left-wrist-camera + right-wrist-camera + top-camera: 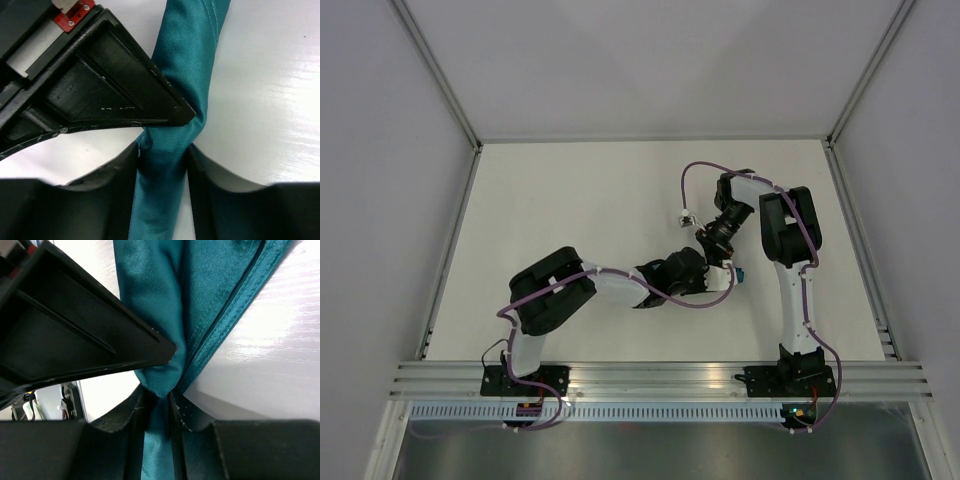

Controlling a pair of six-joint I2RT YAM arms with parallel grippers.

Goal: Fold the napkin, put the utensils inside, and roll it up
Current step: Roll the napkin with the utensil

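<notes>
The napkin [185, 75], bunched into a narrow band over the table [570, 200], is held clamped by left gripper [162, 165] and right gripper [157, 397], close together, long axis running straight ahead of both.

Left arm [605, 285] and right arm [792, 270] bend inward, wrists close.
Left gripper [162, 150] and right gripper [158, 392] each clamp the napkin [186, 55].
</notes>
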